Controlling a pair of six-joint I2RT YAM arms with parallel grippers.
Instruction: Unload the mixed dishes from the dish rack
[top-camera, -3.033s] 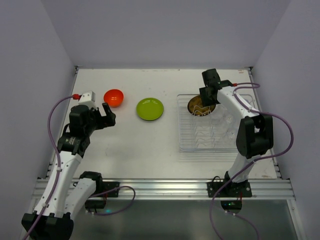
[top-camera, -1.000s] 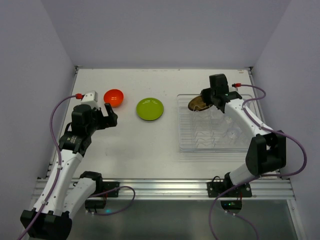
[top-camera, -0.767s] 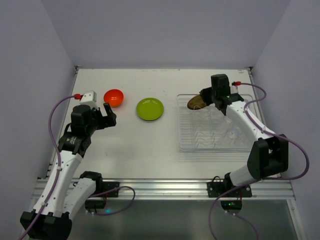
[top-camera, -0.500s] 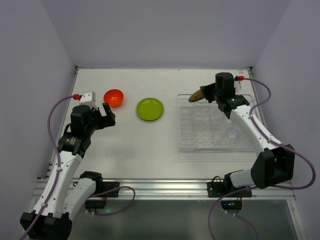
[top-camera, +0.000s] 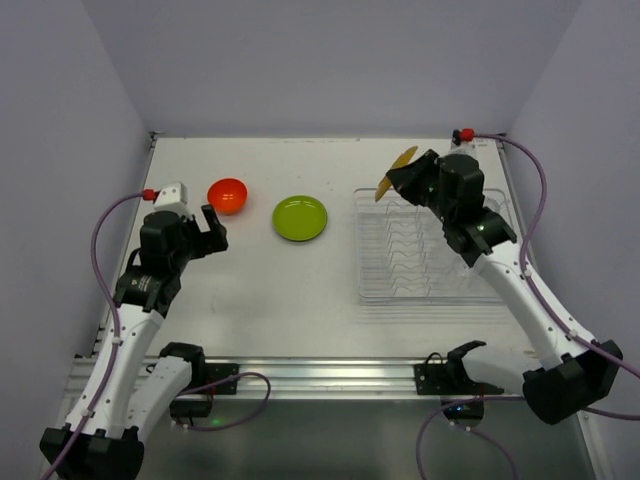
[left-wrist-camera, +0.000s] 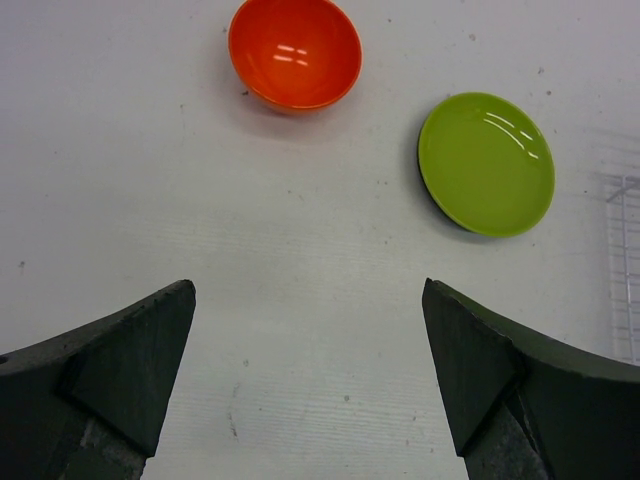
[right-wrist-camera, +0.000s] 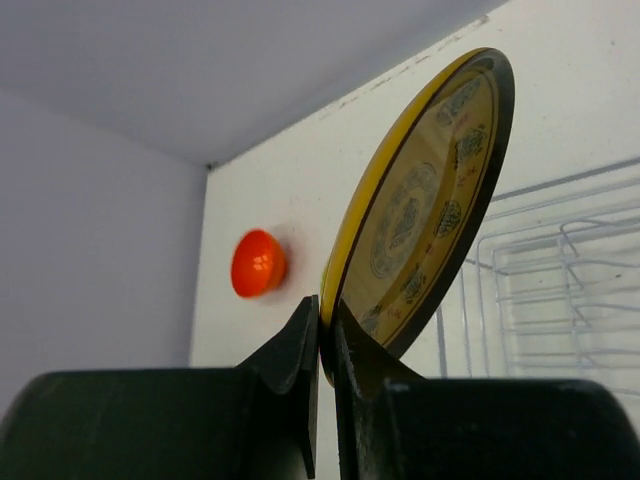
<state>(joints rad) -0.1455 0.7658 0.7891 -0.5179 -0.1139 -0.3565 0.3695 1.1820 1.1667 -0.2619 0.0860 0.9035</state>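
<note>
Now lifted out of dish rack (top-camera: 420, 292): patterned plate (right-wrist-camera: 425, 200), clamped in right gripper (right-wrist-camera: 326, 318); left gripper (left-wrist-camera: 308, 300) apart

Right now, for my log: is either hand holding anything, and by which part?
The right hand pinches the patterned yellow plate by its rim. The left hand is open, holding nothing.

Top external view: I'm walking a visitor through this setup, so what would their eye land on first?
Most striking is the patterned yellow plate, pinched on edge by the right gripper above the far left corner of the clear dish rack. Then come two bright dishes on the white table to its left: the orange-red bowl and the lime green plate, with the open left gripper close by.
</note>
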